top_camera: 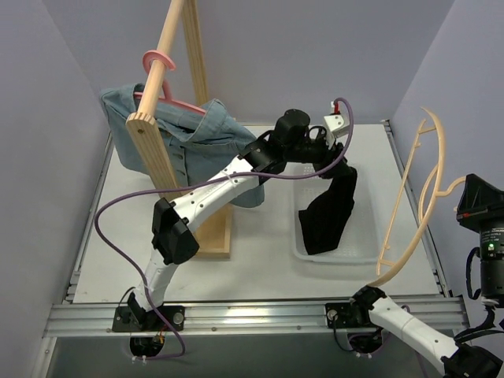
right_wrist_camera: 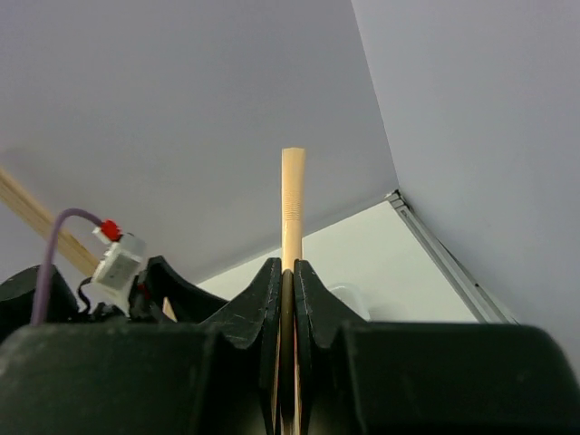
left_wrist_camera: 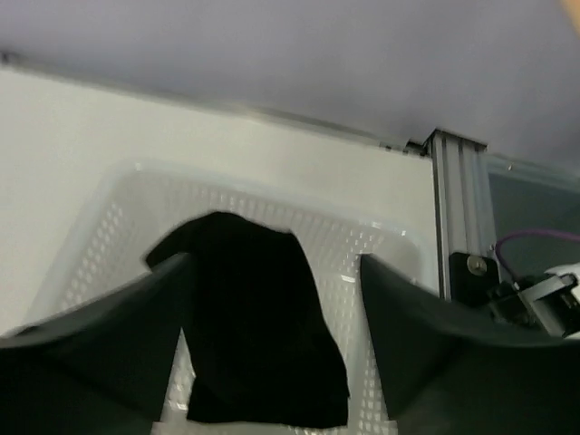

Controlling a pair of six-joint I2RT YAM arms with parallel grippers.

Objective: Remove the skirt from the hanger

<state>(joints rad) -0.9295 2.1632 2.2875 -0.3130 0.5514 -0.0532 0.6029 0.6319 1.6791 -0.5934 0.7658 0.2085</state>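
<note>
The left gripper [left_wrist_camera: 274, 263] has its fingers apart. The black skirt [left_wrist_camera: 254, 317] sits between and under them, not pinched. It lies partly in the white basket [left_wrist_camera: 118, 181] (in the top view one end looks heaped up toward the gripper). To finish well, the arm should lift straight up so no cloth catches on a finger. The right gripper [right_wrist_camera: 292, 272] is squeezed tight on the bare hanger [right_wrist_camera: 292, 199], out at 3 o'clock from the basket. At 9 o'clock stand the wooden rack [top_camera: 153, 150] and a blue cloth [top_camera: 213, 130], close to the left arm [top_camera: 205, 193]. Up is the open way. The back wall [top_camera: 276, 47] is near at 12 o'clock.
</note>
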